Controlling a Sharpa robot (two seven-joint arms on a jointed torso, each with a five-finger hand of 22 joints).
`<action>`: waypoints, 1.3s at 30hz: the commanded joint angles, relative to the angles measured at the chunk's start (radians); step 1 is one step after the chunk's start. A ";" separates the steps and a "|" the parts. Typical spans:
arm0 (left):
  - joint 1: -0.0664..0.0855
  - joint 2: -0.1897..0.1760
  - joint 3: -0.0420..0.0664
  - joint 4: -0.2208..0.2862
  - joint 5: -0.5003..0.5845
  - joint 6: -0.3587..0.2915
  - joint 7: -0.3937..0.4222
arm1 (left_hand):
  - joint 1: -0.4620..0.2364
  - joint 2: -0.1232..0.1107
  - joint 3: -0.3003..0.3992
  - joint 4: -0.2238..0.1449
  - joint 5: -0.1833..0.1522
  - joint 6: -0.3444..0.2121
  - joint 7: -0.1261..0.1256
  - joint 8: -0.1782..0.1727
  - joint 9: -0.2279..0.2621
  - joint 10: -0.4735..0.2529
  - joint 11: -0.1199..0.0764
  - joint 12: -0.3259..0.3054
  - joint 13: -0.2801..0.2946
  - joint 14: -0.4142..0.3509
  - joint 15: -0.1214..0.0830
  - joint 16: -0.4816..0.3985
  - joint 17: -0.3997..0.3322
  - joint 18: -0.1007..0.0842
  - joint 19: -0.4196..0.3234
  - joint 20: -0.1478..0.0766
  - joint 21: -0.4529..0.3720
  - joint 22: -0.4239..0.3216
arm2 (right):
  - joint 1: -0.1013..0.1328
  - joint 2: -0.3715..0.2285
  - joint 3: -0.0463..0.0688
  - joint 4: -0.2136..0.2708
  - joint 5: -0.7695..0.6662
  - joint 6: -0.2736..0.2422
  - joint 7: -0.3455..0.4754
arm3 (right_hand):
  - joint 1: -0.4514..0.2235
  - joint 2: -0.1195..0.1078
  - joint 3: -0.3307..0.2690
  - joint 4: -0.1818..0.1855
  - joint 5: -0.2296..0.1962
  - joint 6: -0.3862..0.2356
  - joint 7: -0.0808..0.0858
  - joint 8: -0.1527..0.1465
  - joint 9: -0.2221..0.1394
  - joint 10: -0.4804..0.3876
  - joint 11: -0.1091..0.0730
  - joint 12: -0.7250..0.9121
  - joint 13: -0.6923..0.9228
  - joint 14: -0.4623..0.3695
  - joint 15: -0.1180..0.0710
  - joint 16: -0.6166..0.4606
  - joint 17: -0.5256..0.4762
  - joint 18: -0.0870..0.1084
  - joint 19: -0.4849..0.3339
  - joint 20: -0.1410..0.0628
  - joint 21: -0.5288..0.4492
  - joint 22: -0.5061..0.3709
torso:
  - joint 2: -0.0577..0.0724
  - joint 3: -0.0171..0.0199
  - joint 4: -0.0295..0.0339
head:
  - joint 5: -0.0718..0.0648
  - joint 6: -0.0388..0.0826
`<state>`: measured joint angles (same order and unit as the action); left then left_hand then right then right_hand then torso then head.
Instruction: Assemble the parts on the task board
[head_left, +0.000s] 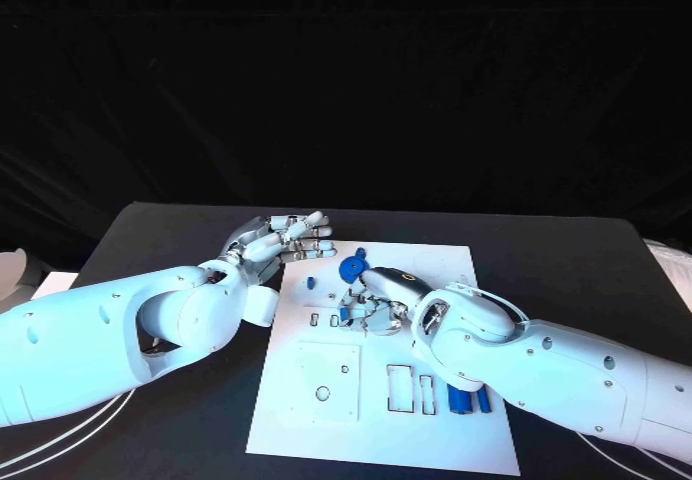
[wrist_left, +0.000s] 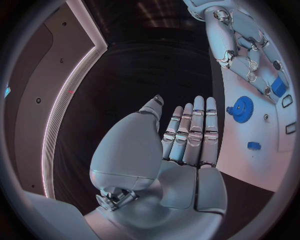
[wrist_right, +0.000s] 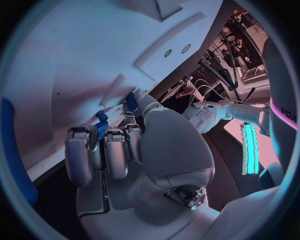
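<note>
**A:** On the black table (head_left: 577, 250), seen from the head camera, what is there to count?

**B:** One white task board (head_left: 433, 440), and two hands. The left hand (head_left: 277, 240) sits at the board's far left corner, fingers straight and apart, holding nothing. The right hand (head_left: 378, 298) is above the board's middle, fingers curled downward; whether it grips something cannot be told here. One blue gear (head_left: 349, 267) lies just beyond that hand. Two blue cylinders (head_left: 467, 400) lie side by side near the board's right edge, beside the right forearm.

**A:** And from the left wrist?

**B:** The left hand (wrist_left: 187, 135) is flat and empty, beside the board (wrist_left: 250, 165). One gear (wrist_left: 241, 108) and one small blue block (wrist_left: 253, 145) lie apart on it. The right hand (wrist_left: 250, 47) is past the gear.

**A:** The right wrist?

**B:** The right hand (wrist_right: 119, 150) bends its fingers above the board (wrist_right: 75, 75), touching two small blue pieces (wrist_right: 101, 121); a grasp isn't clear.
</note>
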<state>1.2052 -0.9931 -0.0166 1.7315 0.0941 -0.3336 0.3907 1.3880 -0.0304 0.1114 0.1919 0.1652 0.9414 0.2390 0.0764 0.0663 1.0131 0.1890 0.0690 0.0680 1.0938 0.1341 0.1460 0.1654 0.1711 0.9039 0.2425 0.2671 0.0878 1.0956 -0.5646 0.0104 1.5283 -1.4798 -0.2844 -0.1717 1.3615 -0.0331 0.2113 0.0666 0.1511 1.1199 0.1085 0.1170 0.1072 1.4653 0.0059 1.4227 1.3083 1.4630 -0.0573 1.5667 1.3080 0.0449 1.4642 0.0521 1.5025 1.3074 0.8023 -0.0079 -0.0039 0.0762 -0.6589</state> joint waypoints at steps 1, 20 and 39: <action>0.001 0.001 0.000 0.002 0.003 0.022 0.009 | 0.008 0.002 0.001 -0.005 -0.001 -0.001 0.006 -0.006 0.001 -0.004 -0.001 -0.003 0.000 -0.004 0.003 -0.004 0.002 0.012 0.000 0.004 -0.004 -0.002 | -0.005 -0.001 -0.005 -0.001 -0.047 0.060 -0.043 | -0.003 0.007 -0.001 0.002 0.004 0.021 -0.016 0.004 0.014 0.044 0.005 -0.003 0.171 0.108 0.000 0.004 0.263 -0.011 0.038 -0.004 -0.004 0.110 | 0.000 -0.0005 0.0001 | 0.001 -0.003; 0.001 0.000 0.001 0.002 0.003 0.023 0.008 | 0.008 0.002 0.001 -0.005 -0.001 -0.001 0.006 -0.006 0.001 -0.004 -0.001 -0.003 0.000 -0.004 0.003 -0.004 0.002 0.012 0.000 0.004 -0.004 -0.002 | -0.005 -0.003 -0.005 0.006 -0.113 0.089 -0.101 | -0.059 -0.053 -0.032 0.016 0.023 -0.032 0.009 -0.038 0.000 0.009 0.026 -0.077 0.129 0.108 0.017 0.004 0.263 -0.007 0.028 0.010 -0.016 0.089 | -0.001 -0.0009 -0.0005 | 0.001 -0.008; 0.001 -0.001 0.000 0.001 0.003 0.023 0.006 | 0.008 0.002 0.001 -0.005 -0.001 -0.001 0.006 -0.006 0.001 -0.004 -0.001 -0.003 0.000 -0.004 0.003 -0.004 0.002 0.012 0.000 0.004 -0.004 -0.002 | -0.006 -0.004 -0.005 0.013 -0.076 -0.122 -0.023 | -0.104 -0.099 -0.106 0.092 -0.055 -0.153 0.040 -0.048 -0.035 -0.075 0.055 -0.243 0.016 0.108 0.044 0.004 0.263 0.000 0.015 0.036 -0.034 0.059 | -0.001 -0.0005 0.0008 | 0.000 -0.008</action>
<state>1.2052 -0.9947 -0.0166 1.7311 0.0949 -0.3304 0.3899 1.3880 -0.0304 0.1114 0.1919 0.1652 0.9414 0.2390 0.0765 0.0663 1.0131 0.1890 0.0690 0.0679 1.0938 0.1341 0.1461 0.1659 0.1710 0.9038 0.2425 0.2671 0.0870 1.0896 -0.5698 0.0052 1.5391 -1.5703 -0.3279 -0.2248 1.2592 -0.1249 0.1074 0.1562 0.0987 0.9693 0.1521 0.0654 0.0702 1.3933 0.0594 1.1801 1.3080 1.4664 -0.0177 1.5667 1.3076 0.0451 1.4678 0.0810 1.4734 1.3079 0.8013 -0.0087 -0.0039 0.0756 -0.6674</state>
